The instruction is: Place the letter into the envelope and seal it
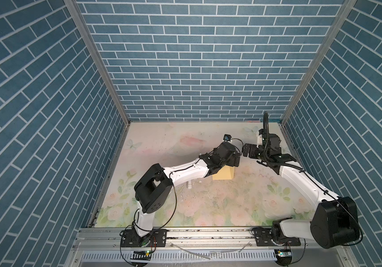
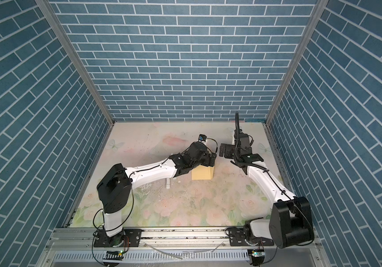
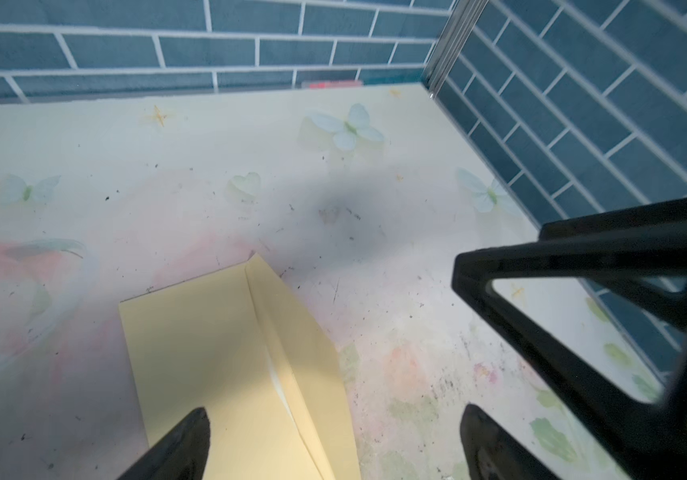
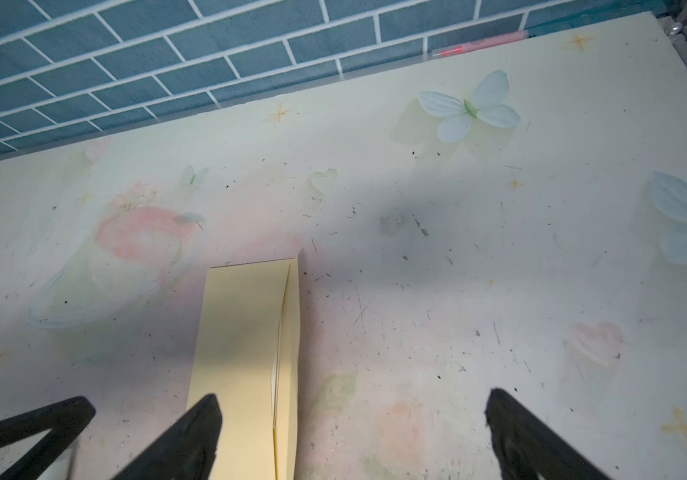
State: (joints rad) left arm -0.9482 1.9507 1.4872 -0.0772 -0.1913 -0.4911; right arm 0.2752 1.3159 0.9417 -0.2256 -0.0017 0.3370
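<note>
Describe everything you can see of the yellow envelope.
The envelope is plain pale yellow paper, a long narrow rectangle with no markings. Its flap stands open along one long side, a thin white sliver showing at the seam; it is not sealed. It lies flat on the floral table, nothing gripping it.

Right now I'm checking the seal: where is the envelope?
In a top view the envelope lies flat near the table's middle, partly under the left gripper.
</note>
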